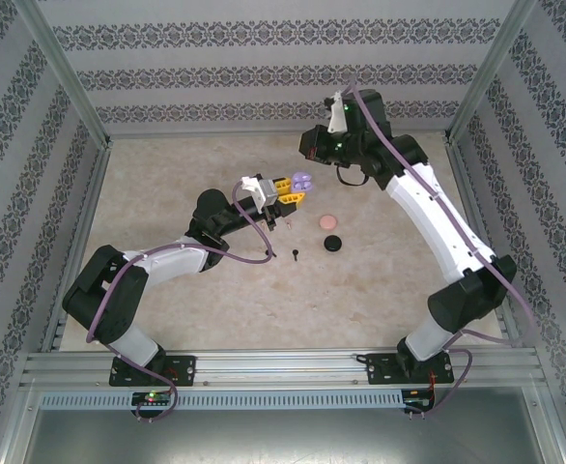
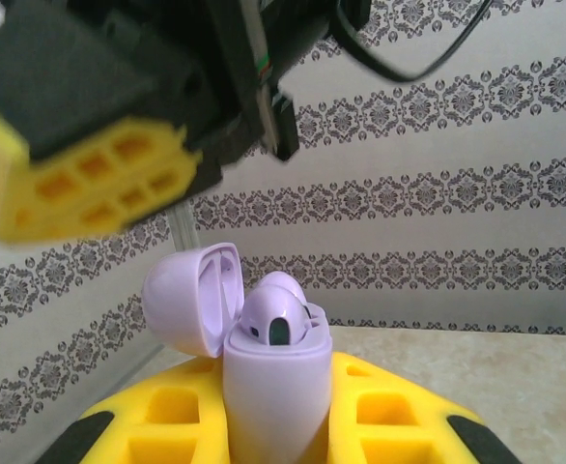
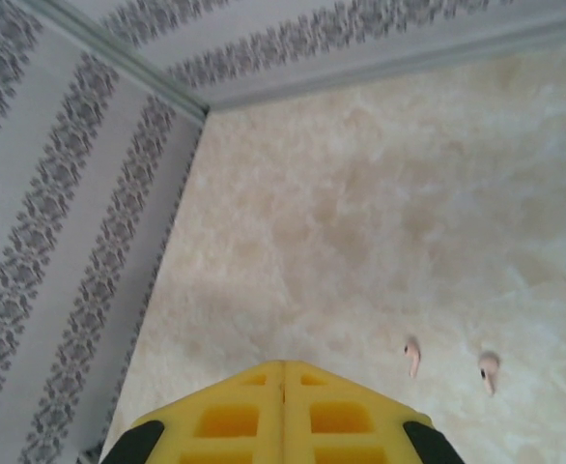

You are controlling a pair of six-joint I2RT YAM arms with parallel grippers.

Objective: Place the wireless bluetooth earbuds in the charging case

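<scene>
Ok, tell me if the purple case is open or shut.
Open: the purple case, held in the left claw, has its lid swung back, an earbud showing inside.

Nothing for you to read here, op: no legible text, brand, no. or sign in any view, incl. on the purple charging case (image 2: 268, 396) and the patterned walls (image 2: 457, 145), which carry ornament only.

The left arm reaches toward the table's middle, the left gripper (image 1: 287, 194) clamped on a purple case (image 1: 303, 182). The right arm stretches far and hooks leftward, the right gripper (image 3: 283, 372) closed.
</scene>
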